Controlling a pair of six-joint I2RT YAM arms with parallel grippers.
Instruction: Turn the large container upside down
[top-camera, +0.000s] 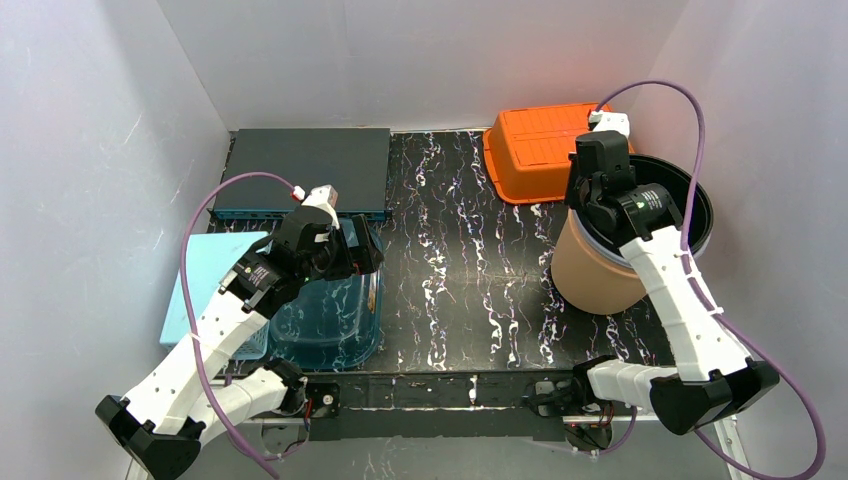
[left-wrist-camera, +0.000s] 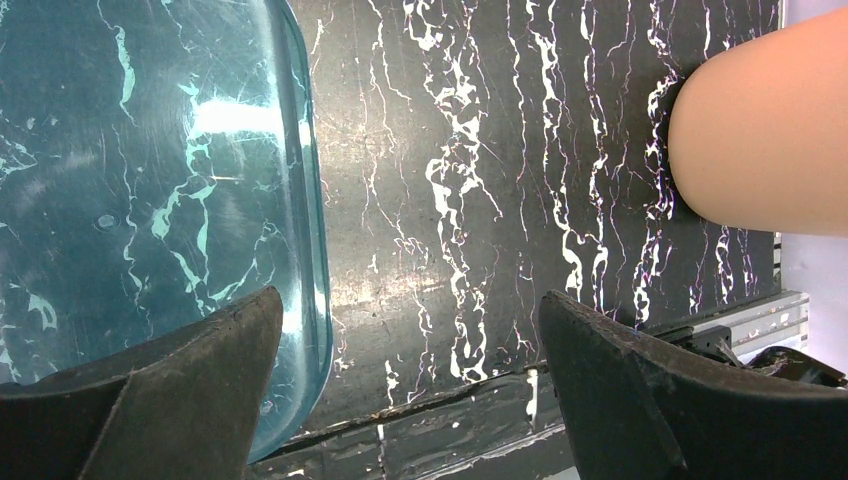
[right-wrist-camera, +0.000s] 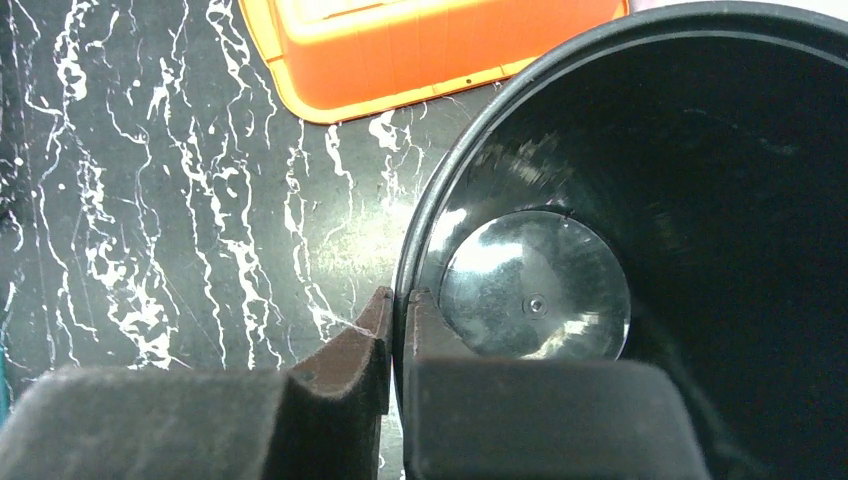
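No text, label, brand, number or sign is showing legibly anywhere; nothing readable is appearing on the large container (top-camera: 592, 272), the orange bin (top-camera: 540, 150) or the counter (top-camera: 460, 260).

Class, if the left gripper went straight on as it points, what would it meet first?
Probably the marbled tabletop between the fingers of the open left gripper, though one finger overlaps the teal tub and might clip it first; depth is unclear.
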